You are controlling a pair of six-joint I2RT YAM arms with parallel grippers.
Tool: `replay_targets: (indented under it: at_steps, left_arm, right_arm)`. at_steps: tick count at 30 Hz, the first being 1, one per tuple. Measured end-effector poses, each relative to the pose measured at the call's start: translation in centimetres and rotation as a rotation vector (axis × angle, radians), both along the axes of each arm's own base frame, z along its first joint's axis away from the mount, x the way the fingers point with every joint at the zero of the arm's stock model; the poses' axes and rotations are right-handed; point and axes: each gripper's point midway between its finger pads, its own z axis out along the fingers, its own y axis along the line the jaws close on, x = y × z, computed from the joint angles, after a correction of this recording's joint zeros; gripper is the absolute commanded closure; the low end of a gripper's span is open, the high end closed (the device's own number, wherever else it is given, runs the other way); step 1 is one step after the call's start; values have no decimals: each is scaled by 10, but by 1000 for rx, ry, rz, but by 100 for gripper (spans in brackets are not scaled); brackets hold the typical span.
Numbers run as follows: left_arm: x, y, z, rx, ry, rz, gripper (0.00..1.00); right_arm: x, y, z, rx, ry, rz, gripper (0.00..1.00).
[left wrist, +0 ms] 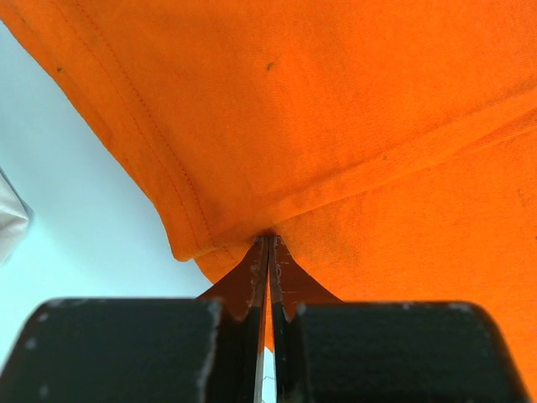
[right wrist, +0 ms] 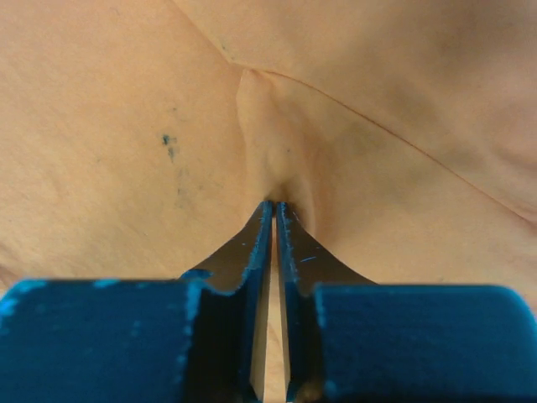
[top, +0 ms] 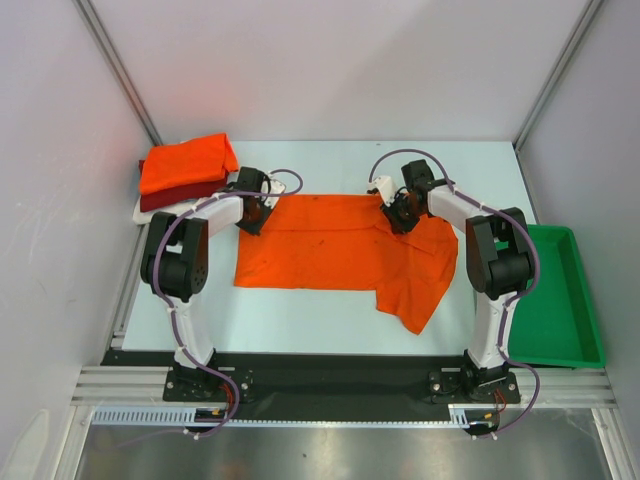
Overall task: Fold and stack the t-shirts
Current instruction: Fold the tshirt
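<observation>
Left gripper (left wrist: 268, 245): jaws pinched shut on a hem fold of the orange t-shirt (top: 330, 245), at its far-left corner. Right gripper (right wrist: 274, 206): jaws clamped on a pinch of cloth near the far-right corner. Colour is washed out in that wrist view, so it's probably the same shirt. It lies spread mid-table (top: 300, 320), right side rumpled. At far left, a folded orange t-shirt (top: 185, 162) sits on a dark red t-shirt (top: 175, 197), with a white t-shirt (top: 145, 212) under both. Green tray (top: 560, 300) sits at the right.
</observation>
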Motion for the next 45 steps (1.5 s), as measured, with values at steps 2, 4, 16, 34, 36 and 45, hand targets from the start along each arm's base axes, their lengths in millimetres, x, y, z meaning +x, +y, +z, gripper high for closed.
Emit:
replay_targets:
  at_steps: [2, 4, 16, 34, 36, 45]
  left_arm:
    - [0, 0, 0, 0, 0, 0, 95]
    - [0, 0, 0, 0, 0, 0, 95]
    - [0, 0, 0, 0, 0, 0, 96]
    - [0, 0, 0, 0, 0, 0, 96]
    - [0, 0, 0, 0, 0, 0, 96]
    - [0, 0, 0, 1, 1, 0, 96]
  right_arm:
    - [1, 0, 0, -2, -3, -1, 96]
    - [2, -1, 0, -7, -8, -2, 100]
    - [7, -4, 1, -10, -24, -26, 69]
    - [-7, 15, -1, 8, -2, 16, 73]
    - [-7, 15, -1, 7, -3, 17, 78]
    - [-4, 11, -1, -14, -16, 16, 95]
